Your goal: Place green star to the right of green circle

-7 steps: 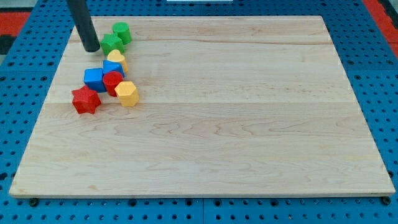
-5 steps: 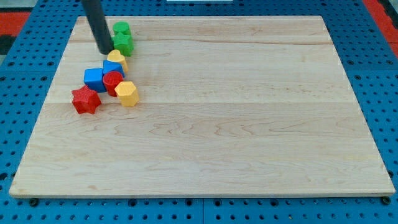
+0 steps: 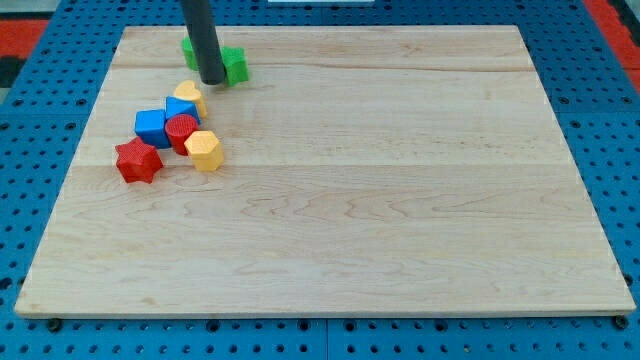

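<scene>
Over the last moments my tip (image 3: 213,80) has swept from the view's left edge of the block cluster toward the view's right, and the green star (image 3: 234,65) has gone with it: a moment ago it lay below and slightly left of the green circle (image 3: 188,46), and now it sits on the view's right of my rod, near the worktop's (image 3: 400,200) top edge. The green circle is mostly hidden behind the rod, only a sliver showing at the rod's left side, so the rod now stands between the two green blocks. That puts the star on the circle's right, which looks close to what the task asks; I judge the push nearly finished, though the star sits a little lower than the circle. The rod comes down from the view's top, leaning slightly, its end touching or just beside the star's left flank. There are no jaws on this arm, so nothing is held. The yellow block (image 3: 187,96), blue cube (image 3: 151,124), red cylinder (image 3: 181,131), yellow hexagonal block (image 3: 203,150) and red star (image 3: 137,161) have not shifted.
</scene>
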